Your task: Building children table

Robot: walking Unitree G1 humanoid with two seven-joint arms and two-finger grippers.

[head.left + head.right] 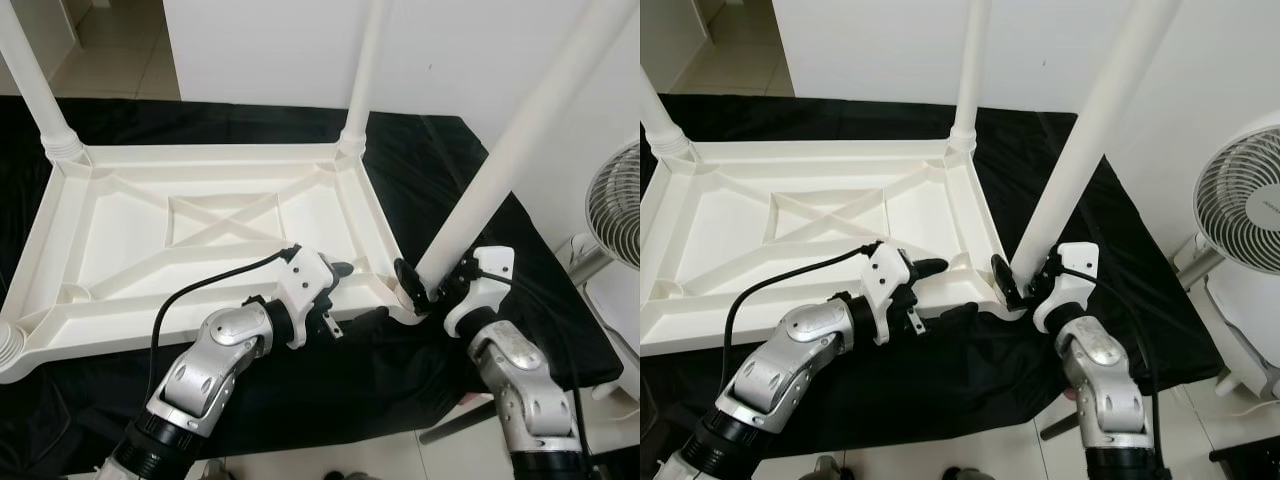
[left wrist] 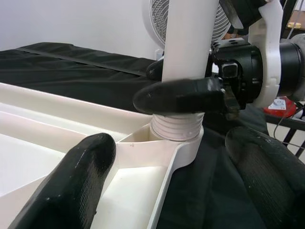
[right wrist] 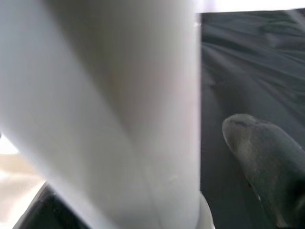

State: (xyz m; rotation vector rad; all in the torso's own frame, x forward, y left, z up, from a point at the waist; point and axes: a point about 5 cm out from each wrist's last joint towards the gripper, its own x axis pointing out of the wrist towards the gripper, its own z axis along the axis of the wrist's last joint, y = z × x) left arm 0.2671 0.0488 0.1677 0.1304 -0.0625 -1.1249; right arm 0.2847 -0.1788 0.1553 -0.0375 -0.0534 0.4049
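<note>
Right pincer grips the table leg; left pincer, open, should probably steady the tabletop while it threads in squarely.

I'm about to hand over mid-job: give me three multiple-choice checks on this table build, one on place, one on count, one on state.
1. Where does the right gripper hold the leg?
A. near its threaded base
B. halfway up
C. at its top

2. How many legs stand at tabletop corners, counting the held one?
A. one
B. four
C. five

3. How is the left gripper?
A. open by the corner socket
B. shut on a leg
C. shut on cloth

Answers: 1 A, fingers clamp just above the socket; 2 B, two far, two near; 3 A, fingers spread, gripping nothing.
</note>
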